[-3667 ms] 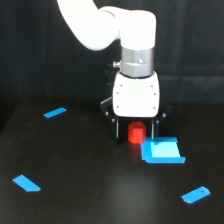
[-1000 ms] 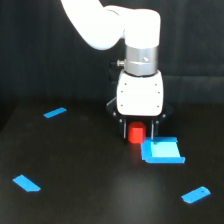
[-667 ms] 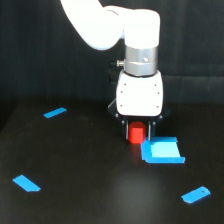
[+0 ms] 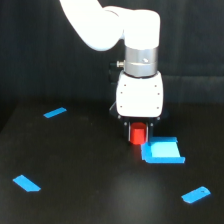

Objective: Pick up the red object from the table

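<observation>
At the centre of the wide matte black table (image 4: pixel 75 190), slightly toward one o'clock, the small bright red-orange block (image 4: pixel 137 134) sits directly beneath the white wrist housing of the arm, between the dark fingers of the gripper (image 4: pixel 138 131). Compared with the earlier views, the fingers have drawn inward: a few seconds ago they stood splayed clear of the block on either side, and now they are tucked under the housing, pressed against the block's flanks, so the hand appears to be pinching the red object. The block has not visibly shifted and appears still to rest on or just above the table surface; no lift is evident. The flat blue square piece (image 4: pixel 162 151) lies just beside the block at its four o'clock and may be touching it. Three smaller blue flat strips lie well apart: one at ten o'clock (image 4: pixel 54 112), one at eight o'clock (image 4: pixel 26 183), one at four o'clock near the edge (image 4: pixel 196 195). Judgement: the grasp is made or nearly so; raising remains, with some risk of dragging the neighbouring blue square.
</observation>
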